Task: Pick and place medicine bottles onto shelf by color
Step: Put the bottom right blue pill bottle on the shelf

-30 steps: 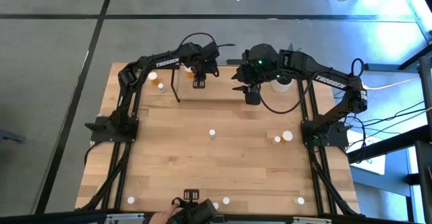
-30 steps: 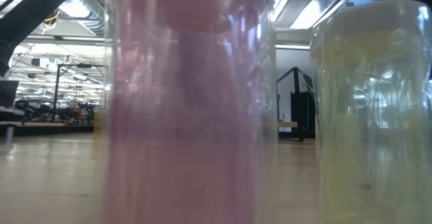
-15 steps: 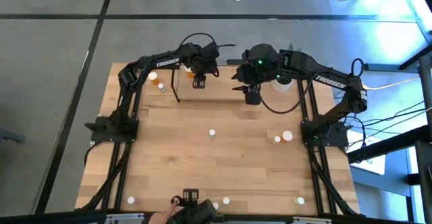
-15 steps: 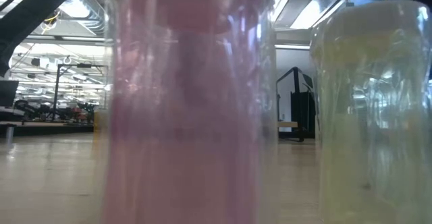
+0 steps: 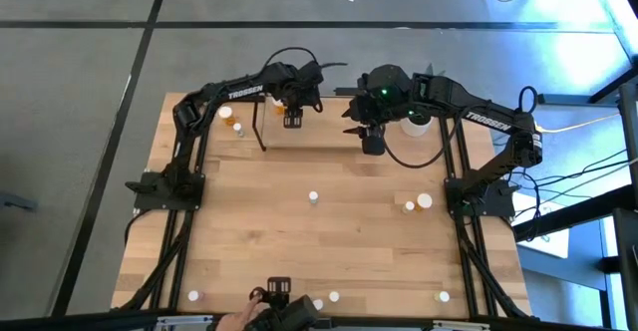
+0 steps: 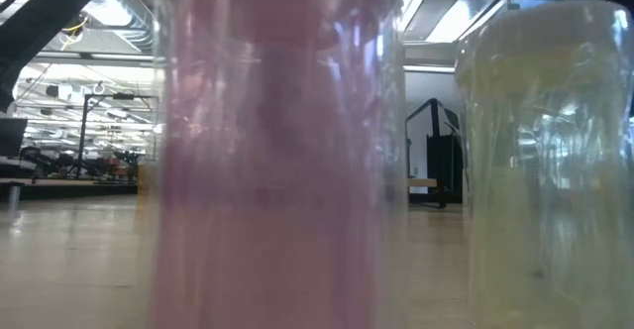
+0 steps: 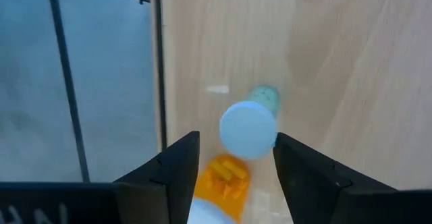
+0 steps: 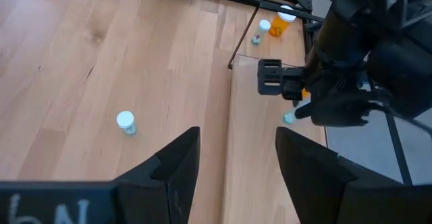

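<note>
The shelf (image 5: 261, 124) stands at the table's far side; its light board (image 7: 337, 55) and a black upright loop (image 7: 66, 82) show in the right wrist view. My left gripper (image 5: 292, 118) hangs over it, pointing steeply down, open. A green medicine bottle with a white cap stands upright on the board between its fingers. An orange bottle stands to one side. My right gripper (image 5: 371, 140) hovers high to the right, open, with nothing between its fingers (image 8: 231, 162). Other bottles stand scattered on the table (image 5: 313, 197) (image 5: 409, 206). My left gripper has its fingers on either side of the green bottle's white cap. A gap shows on one side. On the other side the finger's edge (image 7: 189, 163) lies right beside the bottle, and I cannot tell whether it touches.
Two bottles (image 5: 225, 115) stand at the far left and several along the near edge (image 5: 333, 296). A white pot (image 5: 417, 122) sits behind my right arm. A pink bottle (image 6: 277, 170) and a pale one (image 6: 545, 170) block the low view. A person's hand (image 5: 239, 321) shows at the near edge.
</note>
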Motion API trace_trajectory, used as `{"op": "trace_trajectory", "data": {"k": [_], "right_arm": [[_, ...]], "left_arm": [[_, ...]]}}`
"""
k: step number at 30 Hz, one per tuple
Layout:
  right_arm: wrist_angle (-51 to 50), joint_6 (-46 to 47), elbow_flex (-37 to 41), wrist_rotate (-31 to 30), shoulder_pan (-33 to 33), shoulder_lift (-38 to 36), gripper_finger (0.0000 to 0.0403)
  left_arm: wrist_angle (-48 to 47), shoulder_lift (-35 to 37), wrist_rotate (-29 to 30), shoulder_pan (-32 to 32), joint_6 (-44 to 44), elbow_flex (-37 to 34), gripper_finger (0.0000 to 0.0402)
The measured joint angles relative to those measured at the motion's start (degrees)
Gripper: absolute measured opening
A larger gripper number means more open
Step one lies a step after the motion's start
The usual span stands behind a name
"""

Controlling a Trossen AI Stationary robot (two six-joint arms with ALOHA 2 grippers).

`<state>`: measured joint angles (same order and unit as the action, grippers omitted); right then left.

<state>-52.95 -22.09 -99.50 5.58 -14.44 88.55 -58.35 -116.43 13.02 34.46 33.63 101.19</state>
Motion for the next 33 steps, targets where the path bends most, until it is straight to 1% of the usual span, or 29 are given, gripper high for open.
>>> {"op": "trace_trajectory", "data": {"k": [6,12,15,18,22,26,33], "right_arm": [[0.01,-0.02,0.0,0.0,0.0,0.0,0.0195],[0.0,-0.02,-0.02,0.0,0.0,0.0,0.0195],[0.02,-0.01,-0.02,0.0,0.0,0.0,0.0195],[0.01,-0.01,-0.02,0.0,0.0,0.0,0.0195],[0.01,-0.01,-0.02,0.0,0.01,0.0,0.0195],[0.02,-0.01,-0.04,0.0,0.0,0.0,0.0195],[0.02,0.0,-0.04,0.0,0.02,0.0,0.0195]], "left_arm": [[-0.41,2.95,2.54,0.0,-0.37,0.02,0.0182],[-3.43,5.4,2.12,-0.73,-2.17,0.06,0.0182],[-7.32,5.66,-1.47,-0.94,-3.16,0.06,0.0182],[-9.2,5.34,-5.52,-0.85,-3.22,0.06,0.0182],[-6.51,5.1,-8.57,-0.55,-0.79,-1.1,0.0182],[-5.05,5.1,-12.01,0.12,-0.19,-2.77,0.0172],[-2.33,5.1,-14.06,0.68,-0.04,-5.18,0.0153]]}}
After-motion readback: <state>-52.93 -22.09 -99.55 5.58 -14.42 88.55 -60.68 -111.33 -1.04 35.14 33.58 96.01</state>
